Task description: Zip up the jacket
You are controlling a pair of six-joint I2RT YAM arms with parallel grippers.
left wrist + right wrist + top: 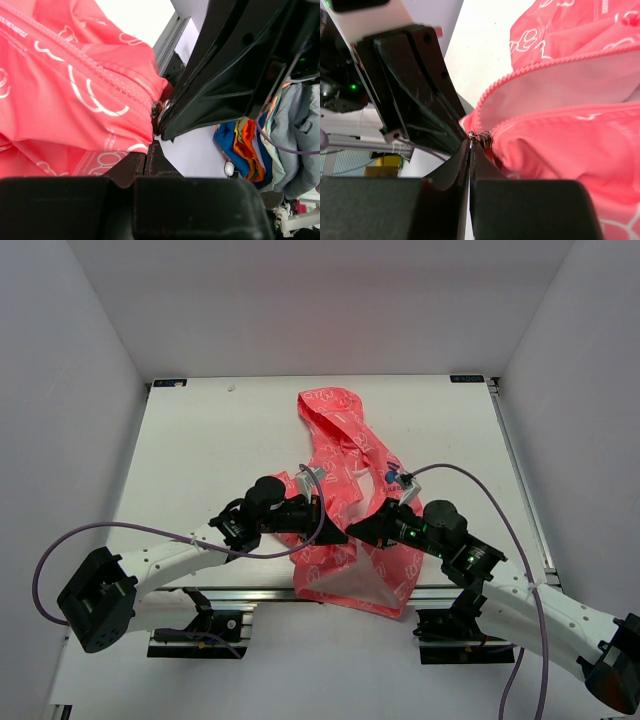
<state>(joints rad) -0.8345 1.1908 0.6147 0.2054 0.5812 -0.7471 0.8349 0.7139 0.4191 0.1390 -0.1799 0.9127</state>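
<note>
- Top external view gives me the jacket [345,465] lying lengthwise down the middle of the table [220,440], with its near end drooping over the front edge.
- Both arms meet at the lower part of the garment, the left claw [318,512] coming in from the left and the right claw [372,530] from the right, their tips close together.
- On the left wrist camera, my left claw's fingers are pressed together with pink fabric pinched at their tips, just under the slider [161,107]. I read that as clenched on the jacket's bottom edge, anchoring it.
- On the right wrist camera, the right claw is clamped too, its tips meeting at the slider [484,138]. It looks to be grasping the little metal pull, though the tab is too small for me to be sure.
- Beyond the slider the two rows of teeth [530,67] spread apart in an open V, so the zipper is engaged at the bottom but barely run up.
- I judge the step in hand to be the start of the pull.
- Next I need the right claw to draw the slider along the teeth toward the far end while the left keeps the hem taut.
- If the thin fabric bunches or the pull slips out, the slider will likely stall.
</note>
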